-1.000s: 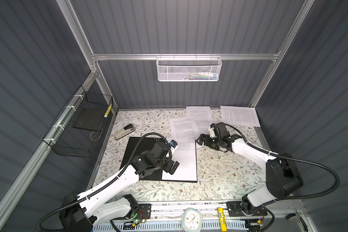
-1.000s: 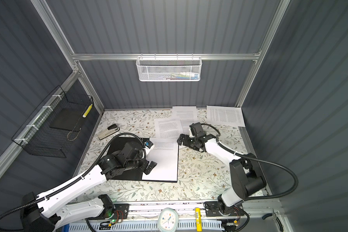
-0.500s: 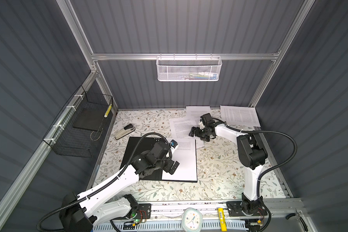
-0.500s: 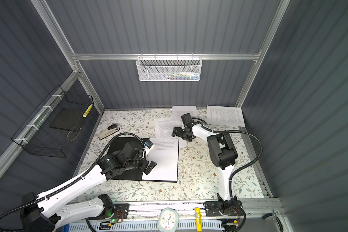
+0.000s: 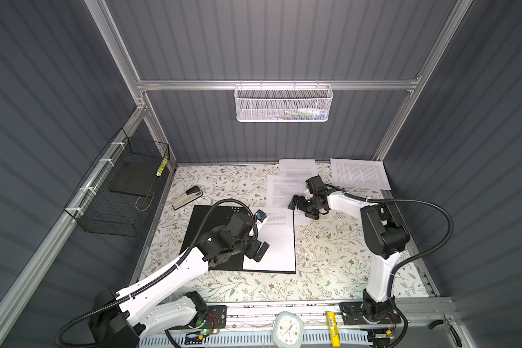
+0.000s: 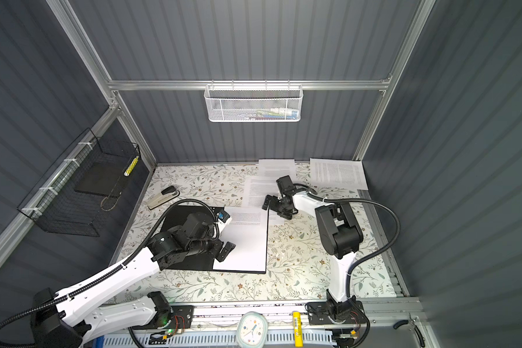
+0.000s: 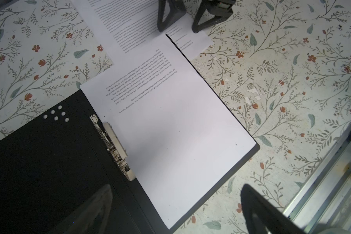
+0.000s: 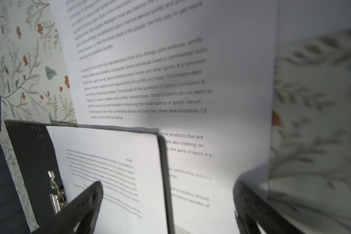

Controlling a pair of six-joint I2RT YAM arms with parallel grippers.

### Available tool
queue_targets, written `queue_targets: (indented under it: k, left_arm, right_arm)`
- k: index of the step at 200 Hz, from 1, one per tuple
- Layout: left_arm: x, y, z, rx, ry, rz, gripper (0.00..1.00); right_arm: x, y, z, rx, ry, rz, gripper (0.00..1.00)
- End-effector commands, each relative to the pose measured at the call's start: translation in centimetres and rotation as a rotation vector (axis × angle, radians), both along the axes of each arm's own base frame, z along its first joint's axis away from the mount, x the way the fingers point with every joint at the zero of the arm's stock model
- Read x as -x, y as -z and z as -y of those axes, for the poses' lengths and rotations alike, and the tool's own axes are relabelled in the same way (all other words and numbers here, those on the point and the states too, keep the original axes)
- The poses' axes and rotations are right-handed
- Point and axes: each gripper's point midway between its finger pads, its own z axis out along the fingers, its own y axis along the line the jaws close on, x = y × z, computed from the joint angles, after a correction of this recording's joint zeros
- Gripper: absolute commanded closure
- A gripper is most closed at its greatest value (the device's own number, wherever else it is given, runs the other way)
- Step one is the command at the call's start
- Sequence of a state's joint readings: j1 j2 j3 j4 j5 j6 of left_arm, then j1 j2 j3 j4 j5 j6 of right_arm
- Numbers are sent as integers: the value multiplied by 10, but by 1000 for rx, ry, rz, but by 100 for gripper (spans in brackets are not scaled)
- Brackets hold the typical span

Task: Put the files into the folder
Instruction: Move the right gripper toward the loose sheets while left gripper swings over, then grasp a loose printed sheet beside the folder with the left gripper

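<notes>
The folder (image 7: 39, 162) lies open and flat on the floral tabletop (image 5: 329, 250), black inside facing up. One printed sheet (image 5: 278, 241) lies on its right half, just beside the metal clip (image 7: 114, 145) along the spine. A cluster of six pale dots (image 7: 56, 114) marks a far corner of the left half.

The left claw (image 5: 261, 251) hangs over the near left part of that sheet, jaws spread wide and gripping nothing. The right claw (image 5: 302, 209) is also released. It sits low over a second sheet (image 5: 284, 192), whose near edge is tucked under the folder's far right corner.

In the right wrist view this second sheet's print is partly legible: "Some investors do not seem to", "three-lane formation. Of", "other products that are", "the spirit of sport is a". The print on the sheet in the folder is too small and blurred to read with certainty.

Two more files lie by the back wall: one (image 5: 297, 168) overlapping the second sheet's far edge, another (image 5: 359, 174) apart in the back right corner.

A stapler (image 5: 187, 197) rests on the tabletop just beyond the folder's far left corner. A white mesh basket (image 5: 282, 104) hangs on the back rail.
</notes>
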State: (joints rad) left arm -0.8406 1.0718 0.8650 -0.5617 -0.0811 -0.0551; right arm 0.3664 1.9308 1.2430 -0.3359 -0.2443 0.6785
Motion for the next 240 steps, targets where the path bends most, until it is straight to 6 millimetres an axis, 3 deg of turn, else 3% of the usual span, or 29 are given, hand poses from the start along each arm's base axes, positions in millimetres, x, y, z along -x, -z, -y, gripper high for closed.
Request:
queue_targets:
  k: [1, 58, 81, 108, 136, 149, 170, 191, 216, 240]
  left_arm:
    - [-1, -12, 0, 4, 13, 23, 0]
    - [-6, -21, 7, 46, -6, 25, 0]
    - [-9, -30, 25, 116, -5, -18, 0]
    - [-13, -14, 58, 62, 22, -115, 0]
    - [-15, 4, 120, 87, 89, -188, 0]
    - [-16, 18, 150, 84, 120, -216, 0]
    - [-27, 41, 192, 55, 148, -253, 0]
    - [-39, 62, 230, 60, 168, -299, 0]
    - [-55, 85, 260, 54, 170, -312, 0]
    - [-67, 100, 276, 52, 146, -320, 0]
  right_arm:
    - [50, 34, 47, 116, 131, -172, 1]
    - [142, 37, 77, -22, 220, -199, 1]
    - [174, 32, 102, -8, 269, -194, 1]
    - [187, 11, 132, -48, 378, -154, 1]
    - [171, -28, 169, -64, 518, -7, 1]
    - [151, -50, 179, -90, 537, 100, 1]
    - [125, -70, 197, -51, 556, 194, 1]
    - [102, -81, 231, 77, 651, 316, 1]
    - [84, -92, 256, 157, 703, 342, 1]
    - [63, -77, 270, 195, 684, 225, 1]
